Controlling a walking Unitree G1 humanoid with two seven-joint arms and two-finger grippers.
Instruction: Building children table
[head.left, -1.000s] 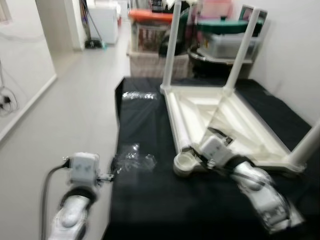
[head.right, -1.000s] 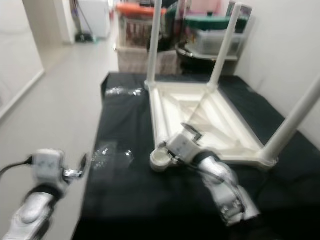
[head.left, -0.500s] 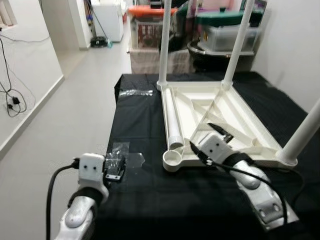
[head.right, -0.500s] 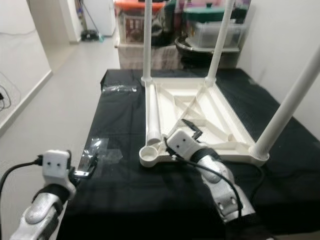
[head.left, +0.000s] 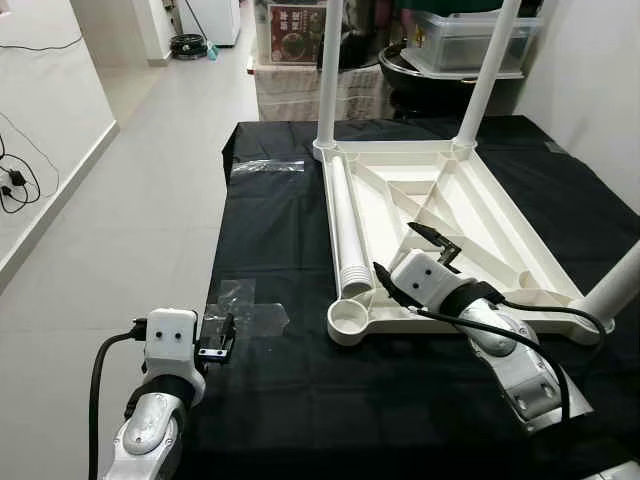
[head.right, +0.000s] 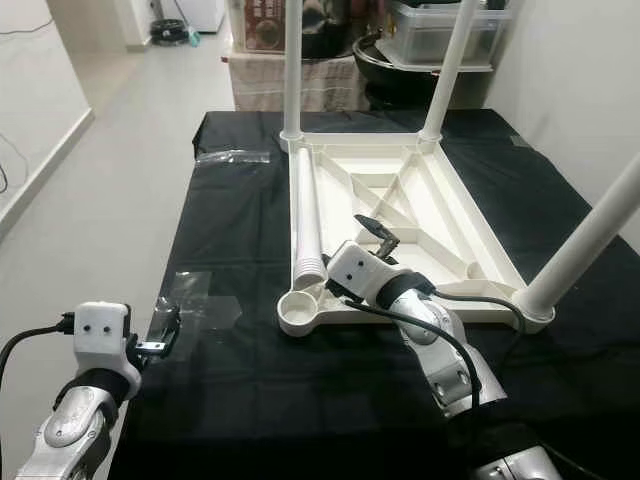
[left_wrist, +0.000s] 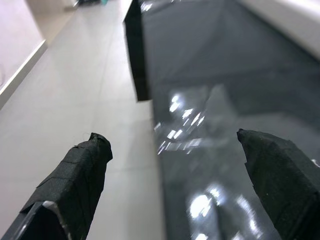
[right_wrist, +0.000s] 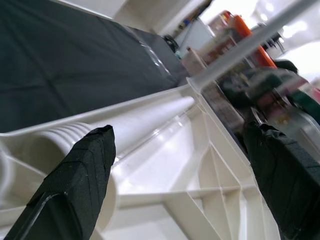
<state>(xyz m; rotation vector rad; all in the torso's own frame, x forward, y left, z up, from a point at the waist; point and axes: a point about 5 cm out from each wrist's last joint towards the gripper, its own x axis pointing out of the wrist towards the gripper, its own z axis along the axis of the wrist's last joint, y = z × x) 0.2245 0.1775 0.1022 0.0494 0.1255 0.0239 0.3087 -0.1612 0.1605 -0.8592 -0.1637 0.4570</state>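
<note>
The upturned white plastic table top (head.left: 450, 215) lies on the black cloth (head.left: 280, 240). The loose white leg tube (head.left: 345, 230) rests inside it, threaded end near the empty corner socket (head.left: 348, 320). The right gripper (head.left: 415, 260), jaws spread, should close squarely around this tube; the left gripper (head.left: 218, 338) waits, also spread.

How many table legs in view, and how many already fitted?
4. Three stand fitted: far-left, far-right, near-right corners. The fourth leg lies loose inside the upturned table top.

The upturned white table (head.left: 440, 225) on the black sheet (head.right: 250, 210) is viewed downward from both head eyes; close wrist views are taken along each arm's fingers.
</note>
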